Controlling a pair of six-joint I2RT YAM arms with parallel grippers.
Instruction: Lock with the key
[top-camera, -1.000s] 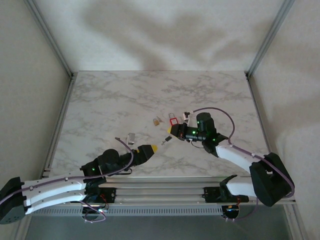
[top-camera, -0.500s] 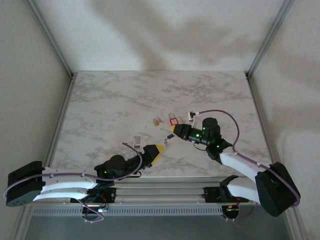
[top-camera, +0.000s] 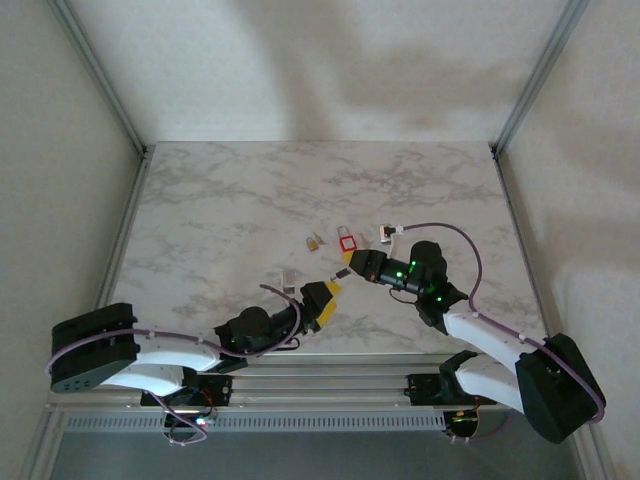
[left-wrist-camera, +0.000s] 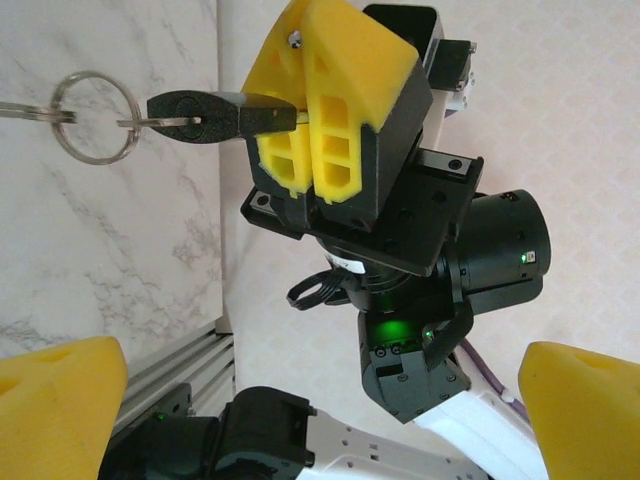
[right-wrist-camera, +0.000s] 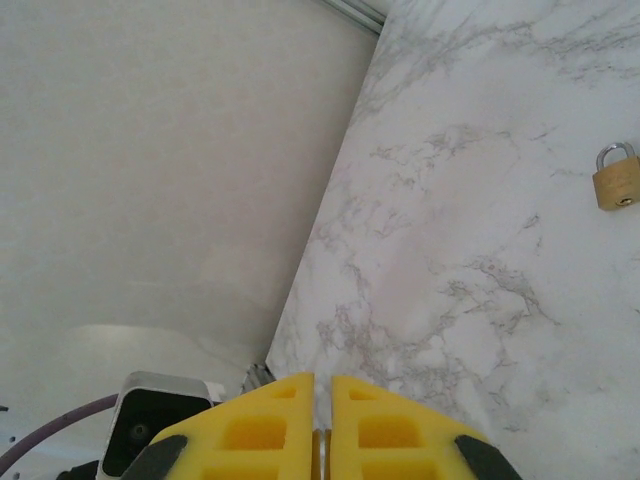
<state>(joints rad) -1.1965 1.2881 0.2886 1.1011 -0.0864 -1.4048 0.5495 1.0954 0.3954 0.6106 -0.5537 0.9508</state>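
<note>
The left gripper (top-camera: 326, 297) stands wide open and has come closer to the key (left-wrist-camera: 215, 113) than a second ago. In the left wrist view the key lies horizontal, with its black head and ring (left-wrist-camera: 93, 117) to the left. Its blade is clamped in the closed right gripper (left-wrist-camera: 302, 110), near the red padlock (top-camera: 346, 241).

Brass padlock (right-wrist-camera: 617, 177) lies flat; black key (left-wrist-camera: 205, 115) held apart.

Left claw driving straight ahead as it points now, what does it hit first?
Likely the right claw, shut on the key, dead ahead of the open left claw; depth unclear.
</note>
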